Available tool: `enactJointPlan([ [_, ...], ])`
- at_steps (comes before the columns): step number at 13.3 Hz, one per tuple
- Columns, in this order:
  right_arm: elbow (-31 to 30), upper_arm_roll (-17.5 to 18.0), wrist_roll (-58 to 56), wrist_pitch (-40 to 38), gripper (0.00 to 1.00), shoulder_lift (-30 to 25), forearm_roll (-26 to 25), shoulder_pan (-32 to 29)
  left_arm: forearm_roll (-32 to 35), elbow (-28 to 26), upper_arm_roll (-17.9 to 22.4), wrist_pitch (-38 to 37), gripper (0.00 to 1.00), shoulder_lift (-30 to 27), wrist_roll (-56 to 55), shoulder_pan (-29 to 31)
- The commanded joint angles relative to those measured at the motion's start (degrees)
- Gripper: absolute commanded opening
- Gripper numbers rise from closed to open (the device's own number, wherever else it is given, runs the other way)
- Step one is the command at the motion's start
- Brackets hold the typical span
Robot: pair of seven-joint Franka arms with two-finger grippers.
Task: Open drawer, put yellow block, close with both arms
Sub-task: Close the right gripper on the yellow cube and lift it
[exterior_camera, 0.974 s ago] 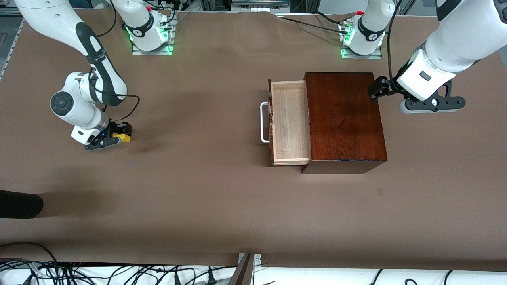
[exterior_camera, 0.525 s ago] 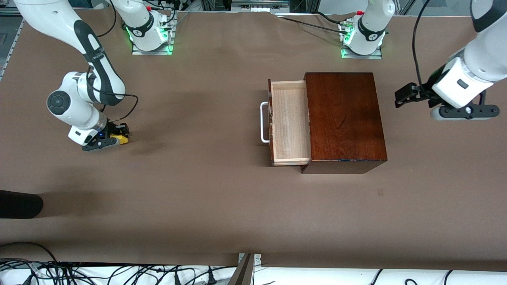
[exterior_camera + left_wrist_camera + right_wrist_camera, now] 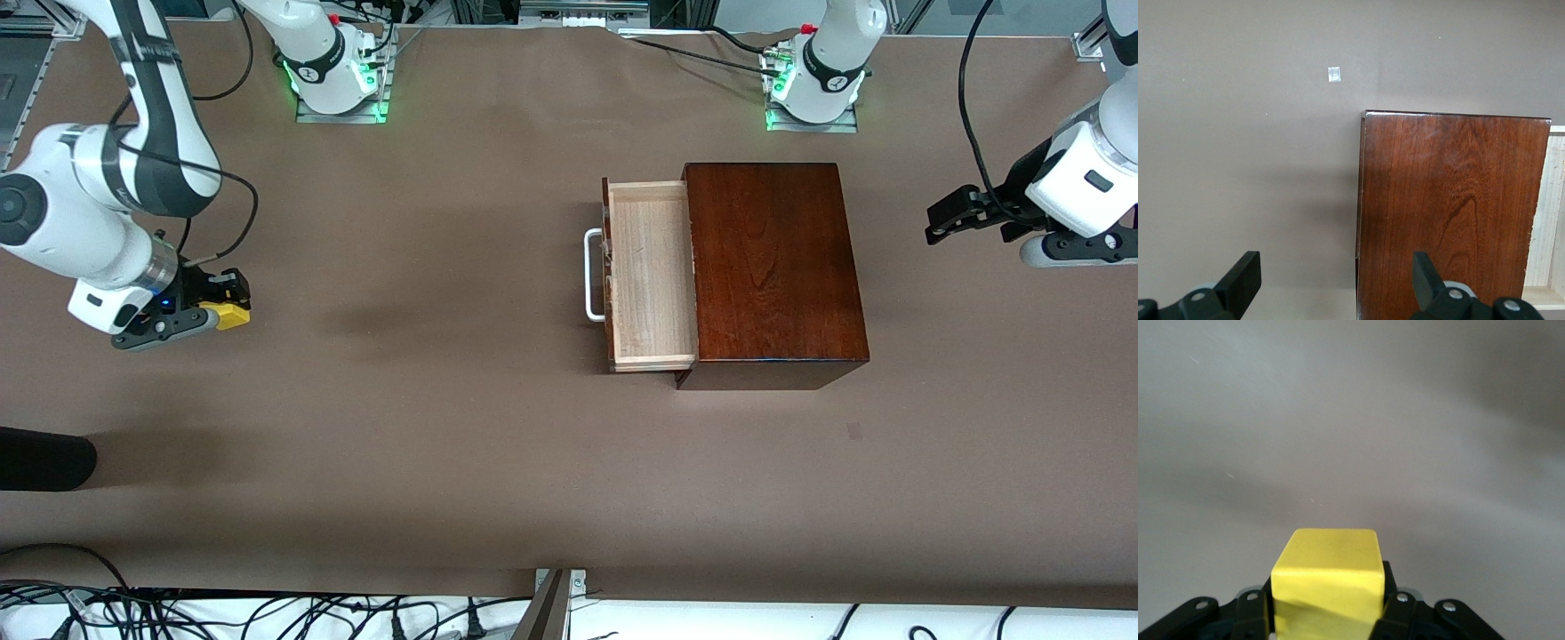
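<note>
The dark wooden box (image 3: 773, 267) stands on the table with its drawer (image 3: 649, 276) pulled open toward the right arm's end. The pale inside holds nothing and the white handle (image 3: 591, 276) faces outward. My right gripper (image 3: 228, 302) is shut on the yellow block (image 3: 228, 315) and holds it over bare table near the right arm's end. The block fills the right wrist view (image 3: 1328, 577) between the fingers (image 3: 1251, 613). My left gripper (image 3: 941, 222) is open and empty, in the air off the box's closed end. The left wrist view shows the box (image 3: 1451, 213) past its spread fingers (image 3: 1238, 280).
A black object (image 3: 36, 458) pokes in at the table's edge near the right arm's end, close to the front camera. Cables (image 3: 267, 613) lie along that front edge. A small pale mark (image 3: 1334, 74) is on the table beside the box.
My right gripper has risen with the yellow block and drifted toward the right arm's end. My left gripper has drawn back from the box toward the left arm's end.
</note>
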Motion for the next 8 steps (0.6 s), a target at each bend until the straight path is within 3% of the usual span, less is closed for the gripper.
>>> enactJointPlan([
  [1, 7.7, 3.59, -0.24, -6.44, 0.07, 1.33, -0.1, 0.02, -0.69, -1.26, 1.77, 0.83, 1.0, -1.65, 1.08, -2.02],
  [5, 10.79, 5.01, -1.46, -8.04, 0.07, 1.33, -0.27, 4.93, -0.78, -1.08, 2.11, 0.65, 1.0, -1.83, 1.16, -1.93],
  [8, 13.59, 4.92, -1.12, -8.57, 0.07, 2.03, -0.36, 11.95, -0.16, -0.29, 2.3, 1.27, 1.0, -1.39, 1.16, -1.93],
])
